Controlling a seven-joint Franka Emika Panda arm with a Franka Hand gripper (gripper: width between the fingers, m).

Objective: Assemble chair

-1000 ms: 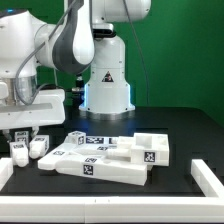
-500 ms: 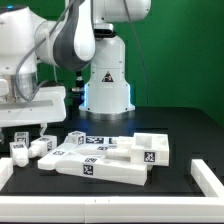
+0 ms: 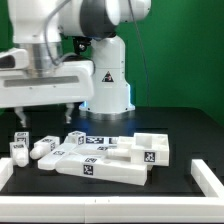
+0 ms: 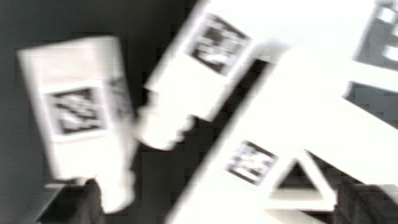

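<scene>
Exterior view is showing you the claw (image 3: 44,118) hanging well above the surface (image 3: 185,135), its jaws standing wide with nothing between them. The chair (image 3: 108,160) is lying below the claw as a loose cluster of white tagged parts. A flat slab (image 3: 120,172) is sitting off to one side of the claw, and some small stubby pieces (image 3: 27,148) are almost straight beneath it.

My reading is that you are keeping the claw high and spread so the wrist camera is getting a clear look down for choosing a part. In the wrist view the claw (image 4: 214,205) is framing a leg (image 4: 75,100) lying flat beside a longer bar (image 4: 205,70), the two just apart. That picture is blurring, so the arm is probably moving.

Compared with a second ago, the claw is sitting higher, having risen from low over the small pieces. The parts are looking unmoved, except one small piece that has turned and shifted right.
</scene>
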